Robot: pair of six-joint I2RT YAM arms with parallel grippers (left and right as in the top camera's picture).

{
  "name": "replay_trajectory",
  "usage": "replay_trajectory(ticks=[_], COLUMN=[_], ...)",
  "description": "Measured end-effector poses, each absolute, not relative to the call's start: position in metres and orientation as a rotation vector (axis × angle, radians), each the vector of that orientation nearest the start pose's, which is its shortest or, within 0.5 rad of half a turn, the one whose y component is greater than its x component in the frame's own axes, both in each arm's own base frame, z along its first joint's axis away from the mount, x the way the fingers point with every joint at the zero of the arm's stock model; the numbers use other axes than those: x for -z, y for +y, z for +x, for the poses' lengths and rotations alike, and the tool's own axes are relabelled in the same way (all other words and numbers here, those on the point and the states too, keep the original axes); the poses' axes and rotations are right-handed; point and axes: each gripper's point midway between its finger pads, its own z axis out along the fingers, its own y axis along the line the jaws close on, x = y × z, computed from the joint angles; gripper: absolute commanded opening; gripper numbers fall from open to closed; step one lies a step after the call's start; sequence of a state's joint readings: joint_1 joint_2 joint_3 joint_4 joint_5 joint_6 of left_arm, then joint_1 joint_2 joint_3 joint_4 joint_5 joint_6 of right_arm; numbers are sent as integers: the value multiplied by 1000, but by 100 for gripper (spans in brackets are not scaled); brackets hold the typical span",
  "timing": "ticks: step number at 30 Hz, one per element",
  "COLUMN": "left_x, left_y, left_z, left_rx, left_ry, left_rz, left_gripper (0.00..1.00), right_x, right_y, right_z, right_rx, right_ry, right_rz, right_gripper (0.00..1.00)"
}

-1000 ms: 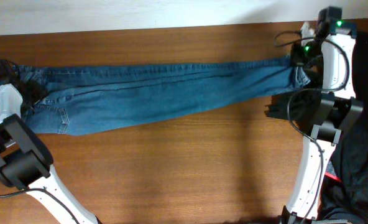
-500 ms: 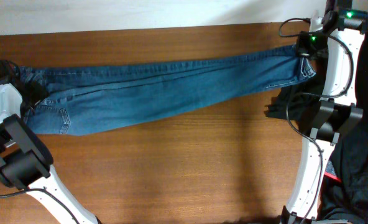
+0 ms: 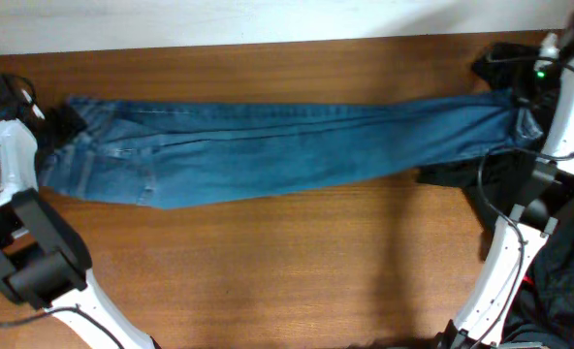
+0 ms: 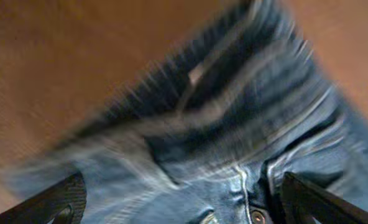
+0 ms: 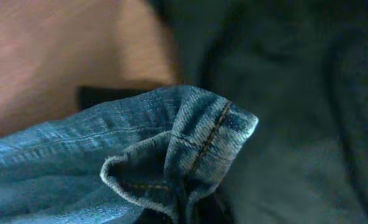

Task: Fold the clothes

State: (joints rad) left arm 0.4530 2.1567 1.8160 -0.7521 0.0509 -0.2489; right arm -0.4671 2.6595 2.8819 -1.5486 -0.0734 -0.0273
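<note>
The jeans point(image 3: 287, 150) lie stretched out on the far half of the table point(image 3: 268, 271). Their long axis runs left to right, with the waist at the left end and the leg hems at the right. The waist point(image 4: 234, 162) sits directly under the left pincer point(image 4: 187, 202), whose fingers point(image 4: 53, 199) stand wide apart, straddling the denim and clamping nothing. The hem point(image 5: 190, 143) is bunched at the right pincer point(image 3: 522, 102), which appears closed on it, holding it just above a dark cloth point(image 5: 283, 93) at the table's right edge. That pincer's fingers are not clearly visible in its own wrist view. Folding end to end would likely mean carrying the hem leftward along that axis toward the waist, so the right arm is the one placed to do it.
</note>
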Motion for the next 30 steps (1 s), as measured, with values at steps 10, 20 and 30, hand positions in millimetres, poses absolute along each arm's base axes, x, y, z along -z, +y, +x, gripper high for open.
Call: replay_trajectory(ticks=[10,20,30], left_x=[-145,-141,-138], left_y=[208,205,202], left_z=[481,475,469], left_rx=[30,37,32], left_ry=[2433,2463,2500], left_rz=[-834,-845,-824], left_gripper=[99,99,99], right_x=[-116,-162,-169], right_y=[-180,34,189], right_z=[499,520,514], right_rx=[-50,-190,-256], right_ry=[2871,2851,2750], right_rz=[460,-51,-296], right_gripper=[4,4,4])
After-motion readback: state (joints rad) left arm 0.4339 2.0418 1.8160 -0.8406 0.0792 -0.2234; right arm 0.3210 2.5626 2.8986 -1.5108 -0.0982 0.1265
